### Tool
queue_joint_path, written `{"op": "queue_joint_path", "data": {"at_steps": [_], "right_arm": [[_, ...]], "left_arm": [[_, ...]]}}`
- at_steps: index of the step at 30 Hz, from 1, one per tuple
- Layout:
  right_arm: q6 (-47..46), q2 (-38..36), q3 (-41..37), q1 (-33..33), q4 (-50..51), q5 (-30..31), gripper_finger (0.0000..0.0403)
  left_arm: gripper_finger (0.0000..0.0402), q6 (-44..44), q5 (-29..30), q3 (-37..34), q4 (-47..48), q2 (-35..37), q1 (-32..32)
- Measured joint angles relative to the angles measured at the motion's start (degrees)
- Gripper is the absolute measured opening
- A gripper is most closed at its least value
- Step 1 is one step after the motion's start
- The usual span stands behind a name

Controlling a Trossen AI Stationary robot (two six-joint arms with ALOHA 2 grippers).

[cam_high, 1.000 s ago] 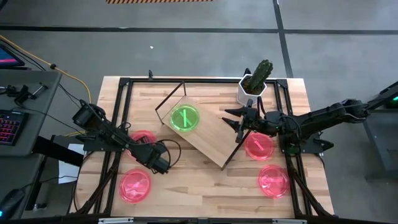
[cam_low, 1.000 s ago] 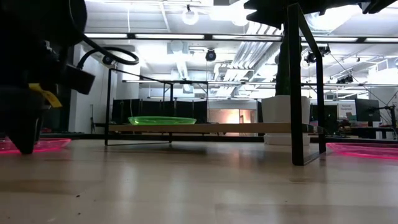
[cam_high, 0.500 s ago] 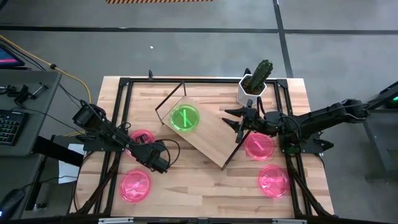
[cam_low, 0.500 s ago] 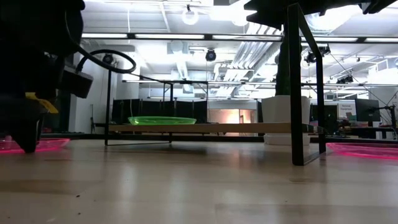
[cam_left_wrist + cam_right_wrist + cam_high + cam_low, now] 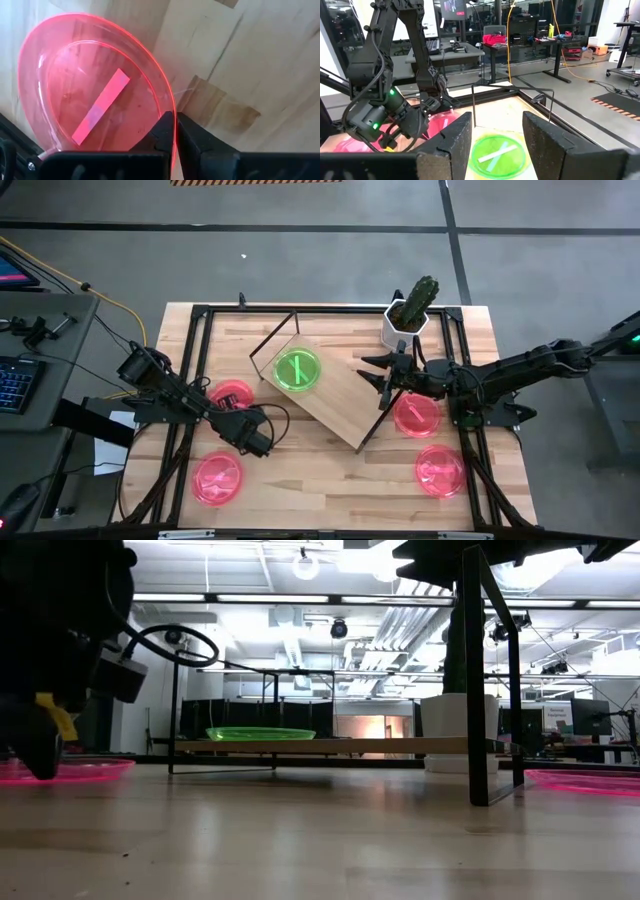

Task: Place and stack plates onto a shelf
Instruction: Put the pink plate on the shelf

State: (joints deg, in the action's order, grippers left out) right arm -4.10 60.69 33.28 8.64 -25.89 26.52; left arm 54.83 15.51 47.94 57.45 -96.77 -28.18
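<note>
My left gripper (image 5: 232,412) (image 5: 40,755) stands at the table's left, shut on the near rim of a pink plate (image 5: 232,392) (image 5: 95,100). A second pink plate (image 5: 218,478) lies near the front left, and two others (image 5: 415,413) (image 5: 438,470) lie flat on the right. A green plate (image 5: 298,369) (image 5: 260,733) rests on the shelf (image 5: 335,395) (image 5: 400,745), which stands slantwise at mid-table. My right gripper (image 5: 380,377) (image 5: 495,135) hovers open over the shelf's right end, pointing at the green plate (image 5: 500,152). My left gripper pinches the pink plate's rim (image 5: 171,107) between its two fingers, one finger inside the plate and one outside. The fingers (image 5: 192,131) come from above, pointing down. In the low view the plate (image 5: 90,770) lies low, at table level beside the finger.
A cactus in a white pot (image 5: 410,315) stands at the far right, behind the shelf. A dark metal frame (image 5: 195,315) runs round the table's edges. Bare wood (image 5: 320,470) lies along the near edge.
My left gripper has shut on the pink plate's rim, staying almost in place. The plate has shifted a little toward the table's far edge under the hold.
</note>
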Motion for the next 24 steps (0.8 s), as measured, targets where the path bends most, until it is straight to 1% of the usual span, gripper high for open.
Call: {"op": "queue_joint_path", "data": {"at_steps": [3,6,9,13,19,21,23,24], "right_arm": [[0.0,0.0,0.0,0.0,0.0,0.0,0.0163],[0.0,0.0,0.0,0.0,0.0,0.0,0.0163],[0.0,0.0,0.0,0.0,0.0,0.0,0.0163],[-1.0,0.0,0.0,0.0,0.4,0.1,0.0163],[-1.5,0.0,0.0,0.0,1.1,0.2,0.0163],[-1.5,0.0,0.0,0.0,1.1,0.2,0.0163],[-1.5,0.0,0.0,0.0,1.0,0.2,0.0163],[-1.5,0.0,0.0,0.0,0.9,0.2,0.0163]], "left_arm": [[0.0001,-1.8,-0.4,0.8,0.2,0.6,-0.1],[0.0001,-4.5,-1.3,3.2,0.0,2.3,-0.6],[0.0001,-7.2,-2.7,6.1,0.0,5.5,-1.8],[0.0000,-8.6,-4.7,10.0,0.0,10.6,-3.4],[0.0000,-10.0,-5.1,17.0,-0.1,16.0,-6.2],[0.0000,-12.2,-4.3,19.8,0.4,16.7,-7.1],[0.0000,-16.3,-1.0,22.6,0.0,16.9,-7.6],[0.0000,-19.4,1.6,23.8,-0.1,16.9,-7.8]]}}
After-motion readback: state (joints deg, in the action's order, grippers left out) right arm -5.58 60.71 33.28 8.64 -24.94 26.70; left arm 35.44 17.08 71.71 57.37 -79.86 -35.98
